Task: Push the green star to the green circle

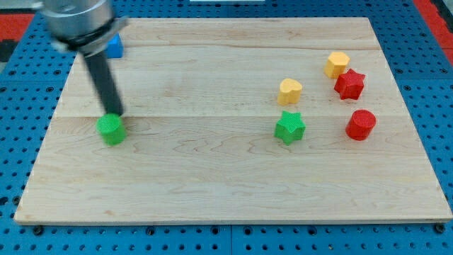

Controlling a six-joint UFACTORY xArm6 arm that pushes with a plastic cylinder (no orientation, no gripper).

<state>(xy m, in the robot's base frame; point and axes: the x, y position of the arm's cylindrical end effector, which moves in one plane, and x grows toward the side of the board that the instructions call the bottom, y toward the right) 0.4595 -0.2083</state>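
Note:
The green star lies on the wooden board right of centre, just below a yellow heart-shaped block. The green circle lies far off at the view's left. My tip is at the green circle's top edge, touching or nearly touching it, far to the left of the green star. The rod rises up and to the left from there.
A red star, a yellow hexagon-like block and a red cylinder stand at the view's right. A blue block sits at the top left, partly hidden by the arm. The board lies on a blue pegboard.

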